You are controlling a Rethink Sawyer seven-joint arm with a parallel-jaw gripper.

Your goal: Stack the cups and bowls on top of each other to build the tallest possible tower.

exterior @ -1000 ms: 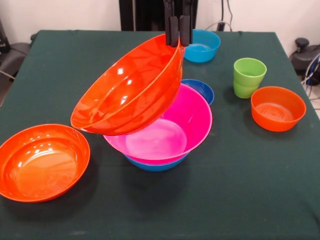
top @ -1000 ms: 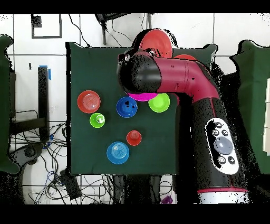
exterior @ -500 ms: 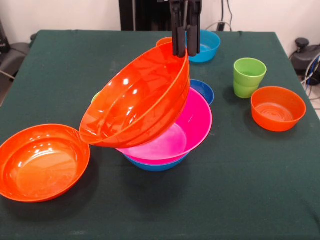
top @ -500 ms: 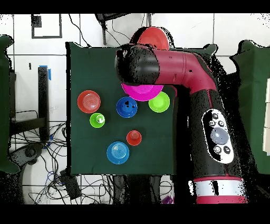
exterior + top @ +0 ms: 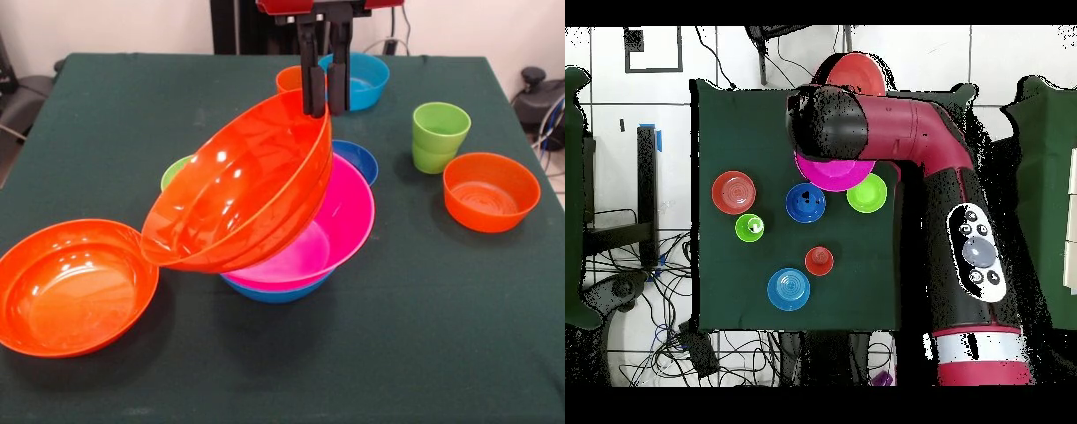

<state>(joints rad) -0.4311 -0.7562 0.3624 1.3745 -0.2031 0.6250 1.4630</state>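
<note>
My gripper [image 5: 325, 106] is shut on the far rim of a large orange bowl [image 5: 234, 190]. The bowl hangs steeply tilted, its opening facing front-left. Its lower side hangs above and in front of the large pink bowl [image 5: 340, 221], which sits in a large blue bowl [image 5: 274, 291]; together these make the low tower. I cannot tell whether the orange bowl touches the pink one. A second large orange bowl [image 5: 75, 287] stands at the front left. A lime green cup [image 5: 440, 135] stands at the right, and an orange cup [image 5: 290, 79] behind the gripper. In the overhead view the arm [image 5: 905, 135] covers most of the pink bowl [image 5: 833, 172].
A small orange bowl [image 5: 490, 190] stands right of the tower and a dark blue bowl [image 5: 360, 159] just behind it. A light blue bowl [image 5: 362, 79] stands at the back. A lime green bowl [image 5: 175, 170] peeks out behind the held bowl.
The gripper has moved only slightly with the orange bowl. The orange cup and lime green bowl have come into sight.
</note>
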